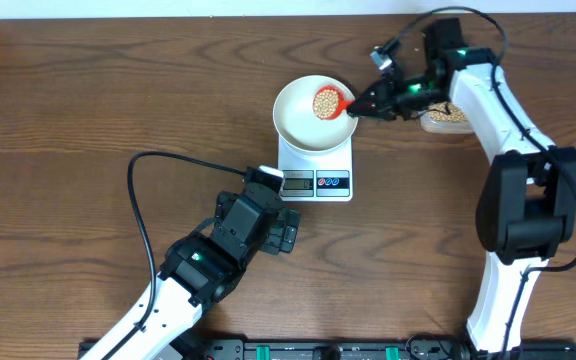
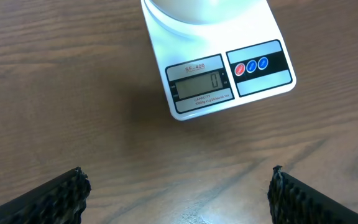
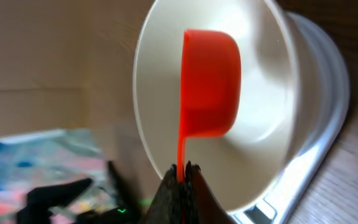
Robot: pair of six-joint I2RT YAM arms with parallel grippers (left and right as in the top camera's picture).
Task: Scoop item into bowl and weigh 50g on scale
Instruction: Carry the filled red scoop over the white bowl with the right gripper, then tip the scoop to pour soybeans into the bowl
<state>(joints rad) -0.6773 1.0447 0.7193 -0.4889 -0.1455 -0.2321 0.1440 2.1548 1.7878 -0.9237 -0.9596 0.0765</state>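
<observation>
The scale (image 1: 316,170) stands on the wooden worktop (image 1: 118,90) near its middle, with the white bowl (image 1: 303,125) resting on its platform; the right fingers (image 1: 363,105) are pressed together on the thin handle of a red scoop (image 1: 330,103), pinching it at the handle's end; the head of the scoop is held over the right part of the bowl, inside the line of its rim, and a heap of tan beans (image 1: 325,102) lies in it; in the right wrist view the right fingers (image 3: 169,193) meet on the handle at the bottom of the frame, and the scoop (image 3: 210,87) shows its smooth red back against the white bowl (image 3: 266,68), so its load is hidden there; a clear tub (image 1: 446,117) with more beans sits to the right of the scale, partly covered by the right arm; the left fingers (image 1: 288,238) are held well above the worktop just in front of the scale, spread wide and holding nothing; in the left wrist view the left fingers (image 2: 67,193) show as two dark ridged tips at the lower corners, well apart, with bare wood between them; the scale (image 2: 253,25) fills the top of that view, its display (image 2: 201,84) reading 0 beside the coloured buttons (image 2: 251,65).
</observation>
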